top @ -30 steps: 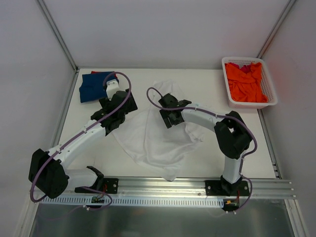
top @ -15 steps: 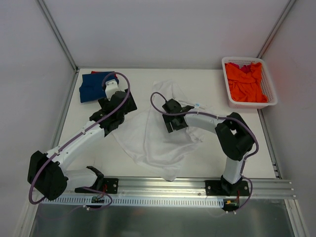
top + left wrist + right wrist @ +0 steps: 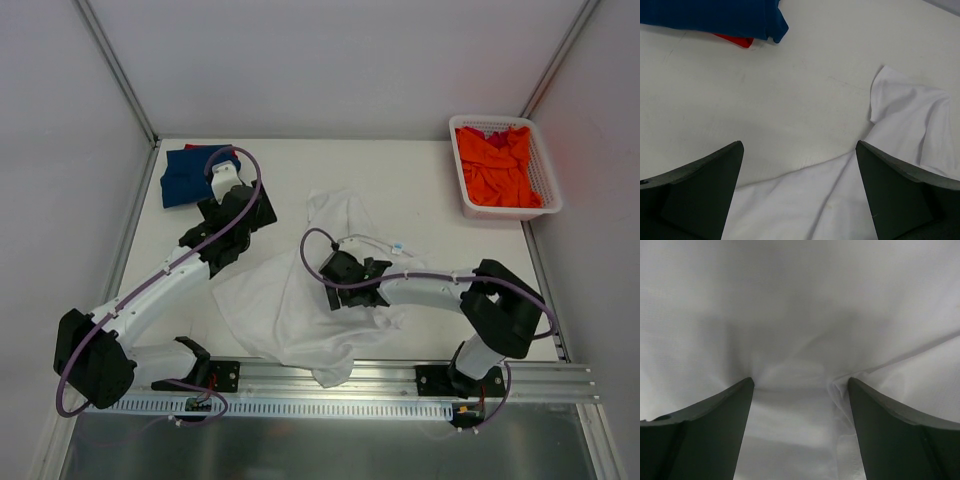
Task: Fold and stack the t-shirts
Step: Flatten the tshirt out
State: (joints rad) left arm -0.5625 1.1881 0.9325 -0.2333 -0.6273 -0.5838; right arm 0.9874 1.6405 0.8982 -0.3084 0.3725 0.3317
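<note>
The white t-shirt (image 3: pixel 300 300) lies crumpled in the middle of the table, its near hem reaching the front rail. My right gripper (image 3: pixel 342 274) is on it, open, with both fingertips pressed into the cloth (image 3: pixel 800 340). My left gripper (image 3: pixel 245 215) hovers open and empty over bare table between the white and dark blue t-shirts. The dark blue t-shirt (image 3: pixel 185 175) lies folded at the back left, on top of the red t-shirt, of which only a corner (image 3: pixel 735 40) shows. The orange t-shirt (image 3: pixel 495 165) lies bunched in the basket.
The white lattice basket (image 3: pixel 545 170) stands at the back right corner. Metal frame posts and walls bound the table on the left, right and back. The rail (image 3: pixel 330 385) with both arm bases runs along the near edge.
My right gripper has moved toward the near edge and dragged the white t-shirt with it; the shirt now lies lower and more bunched. The left gripper has barely moved.
</note>
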